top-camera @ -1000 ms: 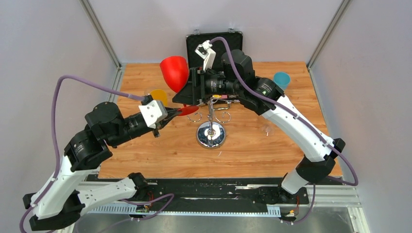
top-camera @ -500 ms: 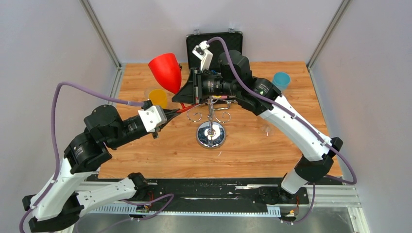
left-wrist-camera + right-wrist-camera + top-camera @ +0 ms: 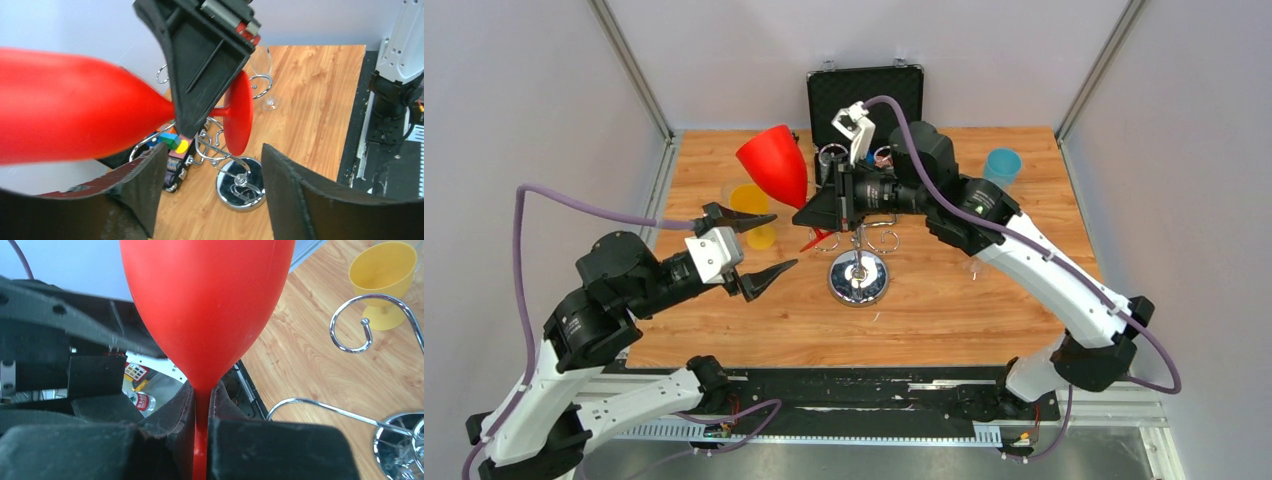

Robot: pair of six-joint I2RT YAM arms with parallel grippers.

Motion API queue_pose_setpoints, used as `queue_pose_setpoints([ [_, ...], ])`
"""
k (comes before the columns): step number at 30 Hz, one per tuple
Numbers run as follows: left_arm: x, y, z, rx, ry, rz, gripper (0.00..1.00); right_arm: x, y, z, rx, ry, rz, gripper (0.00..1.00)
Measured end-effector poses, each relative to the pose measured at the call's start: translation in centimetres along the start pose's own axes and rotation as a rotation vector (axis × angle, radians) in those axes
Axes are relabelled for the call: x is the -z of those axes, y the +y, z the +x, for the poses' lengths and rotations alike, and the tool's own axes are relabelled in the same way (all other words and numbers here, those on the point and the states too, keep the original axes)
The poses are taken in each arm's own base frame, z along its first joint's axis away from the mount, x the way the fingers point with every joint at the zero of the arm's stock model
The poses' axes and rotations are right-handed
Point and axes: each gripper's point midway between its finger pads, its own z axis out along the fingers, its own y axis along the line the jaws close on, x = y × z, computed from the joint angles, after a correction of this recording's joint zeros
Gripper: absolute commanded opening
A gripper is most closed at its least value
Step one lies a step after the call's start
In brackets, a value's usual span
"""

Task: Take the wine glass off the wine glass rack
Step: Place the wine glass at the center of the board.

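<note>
The right gripper [image 3: 202,396] pinches the stem of the red wine glass [image 3: 774,165] between its fingers. The bowl tilts up and to the left, and the foot hangs close beside the curled arms of the wine glass rack [image 3: 857,277]. The left gripper [image 3: 759,248] is spread wide and holds nothing, apart from the glass in front of it.
</note>
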Motion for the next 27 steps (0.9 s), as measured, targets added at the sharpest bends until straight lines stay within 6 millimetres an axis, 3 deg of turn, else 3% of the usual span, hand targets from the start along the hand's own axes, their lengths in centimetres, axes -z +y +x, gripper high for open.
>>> queue_pose_setpoints([
  [4, 0.7, -0.2, -0.4, 0.024, -0.032, -0.004, 0.88, 2.0, 0.1, 0.3, 0.057, -0.031, 0.01, 0.0],
  [8, 1.1, -0.3, -1.1, 0.063, -0.065, -0.009, 0.9, 4.4, 0.3, 0.4, 0.126, -0.077, 0.029, 0.0],
  [17, 0.8, -0.8, -1.1, 0.177, -0.086, -0.011, 0.99, 9.1, -0.9, 2.0, 0.321, -0.144, 0.096, 0.0],
  [27, 0.4, -1.1, -2.3, 0.381, -0.074, -0.005, 1.0, 11.6, -3.0, 5.3, 0.559, -0.114, 0.117, 0.0],
])
